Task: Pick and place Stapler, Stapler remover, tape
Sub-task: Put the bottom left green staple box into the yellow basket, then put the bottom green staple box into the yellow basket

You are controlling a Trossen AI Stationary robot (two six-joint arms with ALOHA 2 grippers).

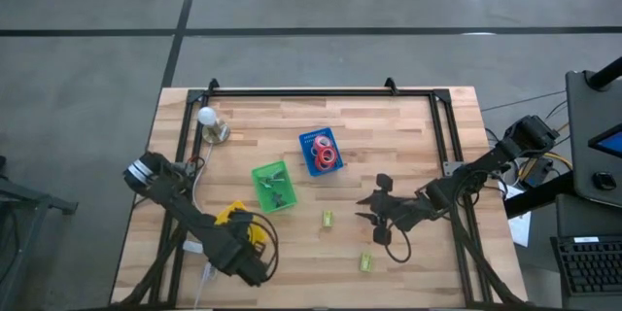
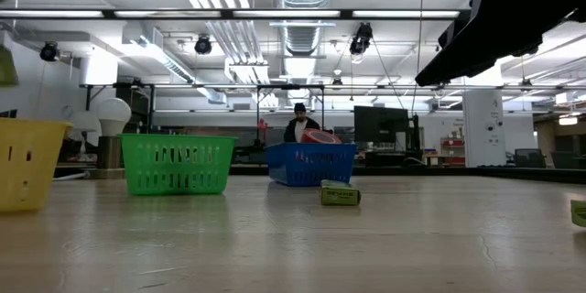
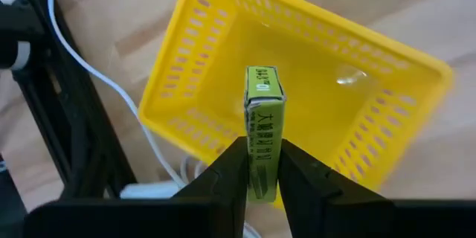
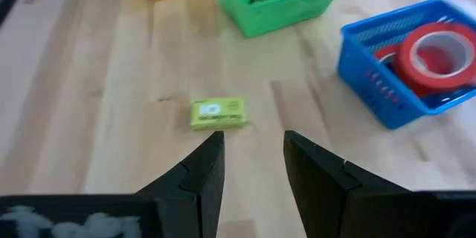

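My left gripper (image 3: 264, 156) is shut on a small green box (image 3: 264, 97) and hangs over the open yellow basket (image 3: 327, 126), which sits at the table's near left (image 1: 240, 216). My right gripper (image 4: 253, 145) is open above the table's right half (image 1: 370, 207). A second green box (image 4: 218, 113) lies flat on the wood just ahead of its fingertips (image 1: 328, 218). A third green box (image 1: 366, 262) lies nearer the near edge. The blue bin (image 1: 321, 152) holds red tape rolls (image 4: 439, 52). The green bin (image 1: 273, 185) holds small dark items. My left gripper pinches the green box between its two fingers by the end nearest the wrist (image 3: 263, 165), one finger on each long side. The fingers come from above, pointing down into the basket. The box is lifted clear, and most of its length sticks out past the fingertips.
A white bulb on a stand (image 1: 209, 122) is at the far left. A black frame (image 1: 321, 92) runs along the table's far edge and sides. White cable (image 3: 111, 82) lies beside the yellow basket. A person (image 2: 298, 124) is in the room beyond. Bare wood lies between the bins and the near edge.
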